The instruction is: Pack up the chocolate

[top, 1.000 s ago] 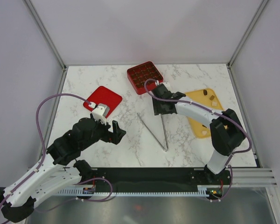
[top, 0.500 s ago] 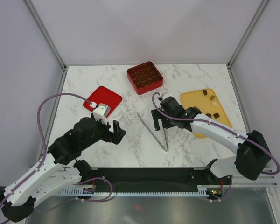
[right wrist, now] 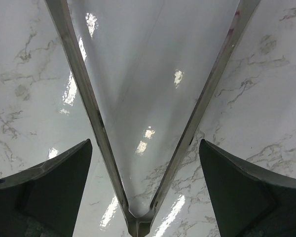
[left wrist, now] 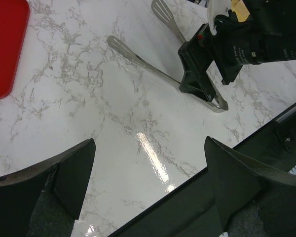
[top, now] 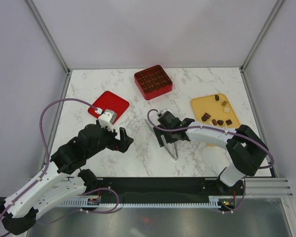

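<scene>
On the yellow tray at the right lay loose chocolate pieces, with an empty red gridded box at the back. We saw the right gripper spread wide astride the metal tongs, gripping nothing; the left gripper hung wide open and empty over the marble table.

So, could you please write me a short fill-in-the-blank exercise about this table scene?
1. The loose chocolate pieces lie on the ___ tray.
2. The right pincer hangs above the metal tongs with its jaws ___.
3. The gridded box is coloured ___.
Missing words: yellow; open; red.
</scene>
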{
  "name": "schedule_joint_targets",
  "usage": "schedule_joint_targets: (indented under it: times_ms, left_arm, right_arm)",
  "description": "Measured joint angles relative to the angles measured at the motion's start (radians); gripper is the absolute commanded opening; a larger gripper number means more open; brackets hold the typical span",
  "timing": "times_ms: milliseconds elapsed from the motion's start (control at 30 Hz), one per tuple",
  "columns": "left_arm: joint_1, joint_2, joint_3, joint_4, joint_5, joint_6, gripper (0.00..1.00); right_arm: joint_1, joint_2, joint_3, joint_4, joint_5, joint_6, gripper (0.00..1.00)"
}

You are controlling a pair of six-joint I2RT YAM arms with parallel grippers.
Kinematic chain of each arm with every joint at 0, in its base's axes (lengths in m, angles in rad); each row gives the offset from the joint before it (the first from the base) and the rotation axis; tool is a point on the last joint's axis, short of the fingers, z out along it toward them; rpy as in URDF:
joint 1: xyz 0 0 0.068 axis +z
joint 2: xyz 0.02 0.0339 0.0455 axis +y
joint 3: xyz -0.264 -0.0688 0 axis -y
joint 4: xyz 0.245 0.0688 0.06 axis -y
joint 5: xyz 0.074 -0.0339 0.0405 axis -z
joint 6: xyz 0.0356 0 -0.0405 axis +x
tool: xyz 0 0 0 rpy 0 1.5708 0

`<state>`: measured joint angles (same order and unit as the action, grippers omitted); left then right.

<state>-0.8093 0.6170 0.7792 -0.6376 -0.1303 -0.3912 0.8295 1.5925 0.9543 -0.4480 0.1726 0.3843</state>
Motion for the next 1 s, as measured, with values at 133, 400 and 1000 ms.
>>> schedule_joint_targets:
  times_ms: [133, 400, 1000]
  left_arm:
    - [0.000, 0.000, 0.000, -0.003, 0.000, 0.000, 1.00]
    - [0.000, 0.000, 0.000, -0.004, 0.000, 0.000, 1.00]
    - [0.000, 0.000, 0.000, -0.004, -0.001, 0.000, 1.00]
  right_arm:
    - [0.006, 0.037, -0.013, 0.027, 0.016, 0.002, 0.98]
    - [0.007, 0.089, -0.013, 0.079, 0.026, 0.005, 0.97]
    - [0.013, 0.090, 0.001, 0.060, 0.036, 0.004, 0.75]
